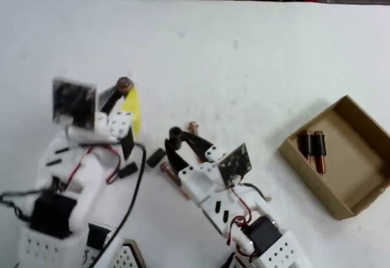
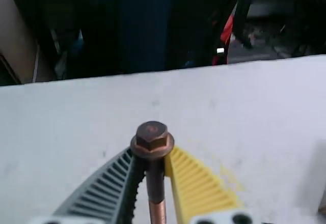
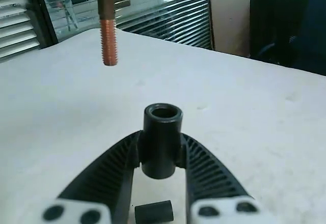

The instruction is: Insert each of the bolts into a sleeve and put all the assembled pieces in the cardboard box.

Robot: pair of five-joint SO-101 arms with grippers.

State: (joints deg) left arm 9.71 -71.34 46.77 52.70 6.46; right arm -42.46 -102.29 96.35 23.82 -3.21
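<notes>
Left gripper [image 2: 152,159]: pinching a copper bolt [image 2: 152,141] by its shank, head up (9 o'clock on the table [image 1: 244,55])
Right gripper [image 3: 161,145]: clamped on an upright black sleeve [image 3: 162,127], mid-table
Cardboard box [image 1: 308,179]: 3 o'clock, two assembled pieces [image 1: 312,148] lying inside
Loose bolt [image 1: 167,172]: at the right gripper's 9 o'clock

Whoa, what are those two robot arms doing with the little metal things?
They're putting bolts into sleeves. The left gripper holds a copper-coloured bolt with its head up. The right gripper holds a black sleeve upright, hole on top. The two are apart, so the bolt isn't in yet. Two finished pieces lie in the cardboard box. Loose bolts and a spare sleeve lie on the table by the right arm.
</notes>
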